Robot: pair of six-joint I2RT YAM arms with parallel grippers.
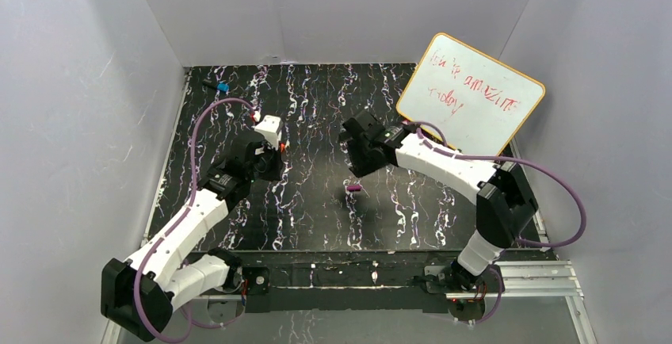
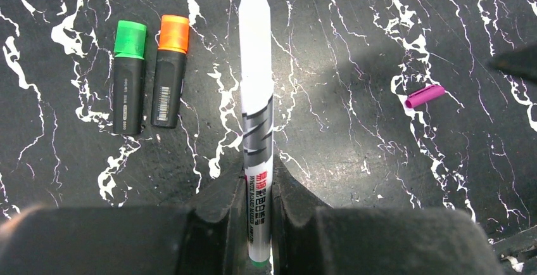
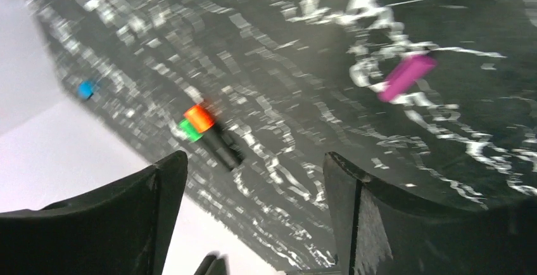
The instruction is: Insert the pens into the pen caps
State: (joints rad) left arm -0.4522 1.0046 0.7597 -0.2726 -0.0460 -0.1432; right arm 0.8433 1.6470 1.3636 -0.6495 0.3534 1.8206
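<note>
Fingers of the left gripper (image 2: pixel 258 186) are pinched almost shut on the lower barrel of the long, thin white plastic pen (image 2: pixel 256 91). It juts straight out toward twelve o'clock with its writing end free, a sensible hold for pushing that end into a cap. Over on the right gripper (image 3: pixel 253 164) the two dark fingers (image 3: pixel 161 192) stand wide apart with nothing between them, tilted down over the table. My guess is that this arm is lining up to collect the small purple plastic cap (image 3: pixel 406 76). Seen from above, that cap (image 1: pixel 355 189) lies alone on the black white-veined tabletop (image 1: pixel 317 233), near six o'clock of the right gripper and well apart from the pen. The two stubby black markers, one green-ended (image 2: pixel 128 85) and one orange-ended (image 2: pixel 170 75), lie side by side at about ten o'clock of the left gripper; their coloured ends look like caps already seated, though I can't swear to it. Red characters and small print that seems to read "WHITE BOARD MARKER" run along the pen, and the orange marker shows a barcode. A white dry-erase board (image 1: pixel 475 94) leans at two o'clock, its red scrawl apparently ending "amazing today".
</note>
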